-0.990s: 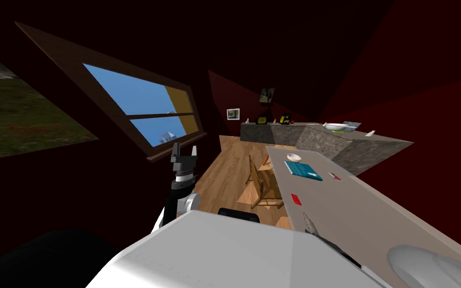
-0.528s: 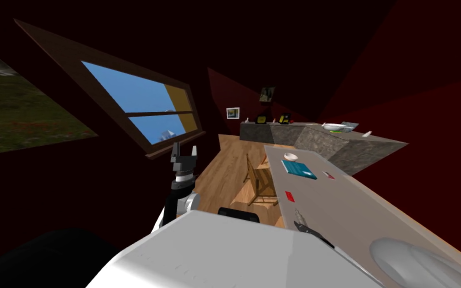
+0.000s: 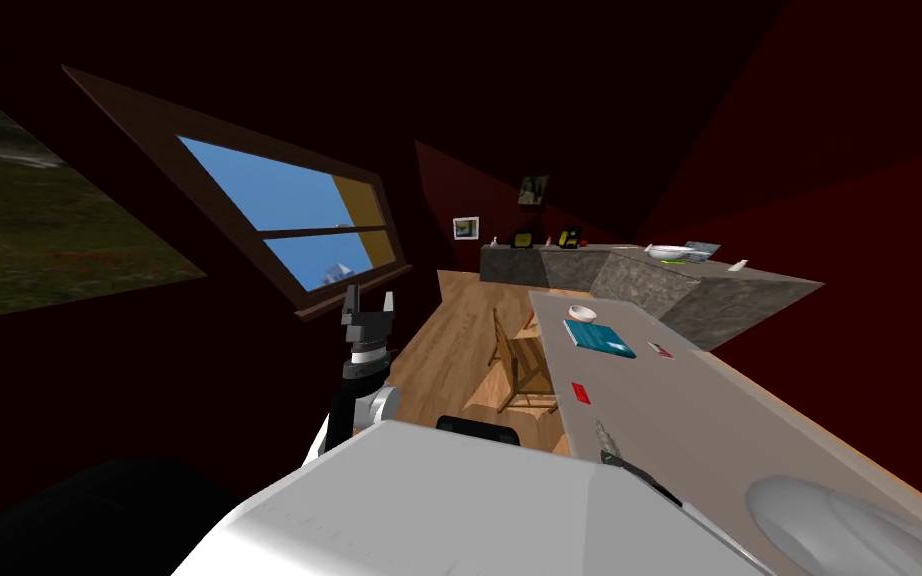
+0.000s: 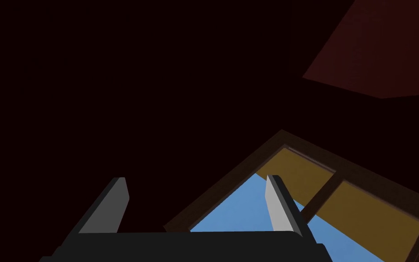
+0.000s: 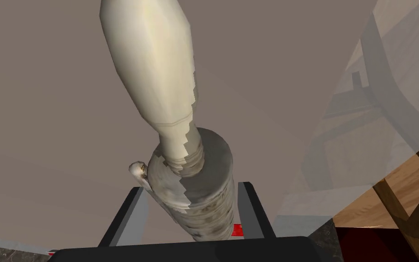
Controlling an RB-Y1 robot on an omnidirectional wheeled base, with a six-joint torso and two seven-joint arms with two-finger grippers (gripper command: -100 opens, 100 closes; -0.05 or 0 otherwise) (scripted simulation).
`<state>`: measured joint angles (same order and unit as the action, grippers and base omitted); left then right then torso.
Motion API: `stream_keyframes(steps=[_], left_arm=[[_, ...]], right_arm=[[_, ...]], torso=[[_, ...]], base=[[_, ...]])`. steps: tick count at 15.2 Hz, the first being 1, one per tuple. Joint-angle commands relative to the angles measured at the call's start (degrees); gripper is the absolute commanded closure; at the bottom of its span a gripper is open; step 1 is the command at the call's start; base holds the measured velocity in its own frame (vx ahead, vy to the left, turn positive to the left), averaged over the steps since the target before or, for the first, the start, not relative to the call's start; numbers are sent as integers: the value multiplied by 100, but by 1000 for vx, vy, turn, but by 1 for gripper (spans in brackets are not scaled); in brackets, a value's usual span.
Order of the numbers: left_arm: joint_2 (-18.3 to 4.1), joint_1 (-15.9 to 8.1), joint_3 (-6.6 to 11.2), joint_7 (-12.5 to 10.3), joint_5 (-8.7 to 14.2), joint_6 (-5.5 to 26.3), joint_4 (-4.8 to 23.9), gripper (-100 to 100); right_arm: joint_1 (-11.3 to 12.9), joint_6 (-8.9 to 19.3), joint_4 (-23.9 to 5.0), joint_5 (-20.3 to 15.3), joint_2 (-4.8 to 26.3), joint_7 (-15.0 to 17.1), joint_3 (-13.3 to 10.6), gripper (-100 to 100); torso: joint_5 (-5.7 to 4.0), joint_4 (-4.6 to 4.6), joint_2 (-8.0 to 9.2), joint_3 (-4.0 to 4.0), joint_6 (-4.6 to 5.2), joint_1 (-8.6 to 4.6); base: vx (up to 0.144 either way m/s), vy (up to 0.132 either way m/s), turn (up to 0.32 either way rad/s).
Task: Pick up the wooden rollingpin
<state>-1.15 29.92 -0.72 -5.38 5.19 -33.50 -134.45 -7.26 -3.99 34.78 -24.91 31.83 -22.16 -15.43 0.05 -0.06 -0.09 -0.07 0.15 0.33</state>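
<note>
Dark red walls frame a long grey table [image 3: 749,420] bearing a teal book [image 3: 604,340], a bowl [image 3: 581,313] and a red card [image 3: 580,392], with a wooden chair [image 3: 519,365] alongside. The left gripper [image 3: 370,296] is raised by the window [image 3: 279,215].

At the left wrist, its blades stand apart, holding nothing.

At the right wrist, the rolling pin [image 5: 158,77] points up towards the right wrist camera over the table, pale handle foremost, blades clamped on its grey barrel.

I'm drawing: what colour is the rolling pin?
Pale cream and grey rolling pin; right wrist view best.
</note>
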Motion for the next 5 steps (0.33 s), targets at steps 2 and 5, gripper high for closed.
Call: stream_keyframes(steps=[2, 5], left_arm=[[0, 0, 0, 0, 0, 0, 0, 0], [0, 0, 0, 0, 0, 0, 0, 0]], right_arm=[[-165, -164, 91, 83, 261, 184, -146, 100], [-221, -241, 73, 92, 323, 195, -133, 100]], torso=[[3, 1, -7, -3, -3, 13], [7, 1, -16, -7, -8, 19]], base=[[61, 139, -41], [60, 108, -8]])
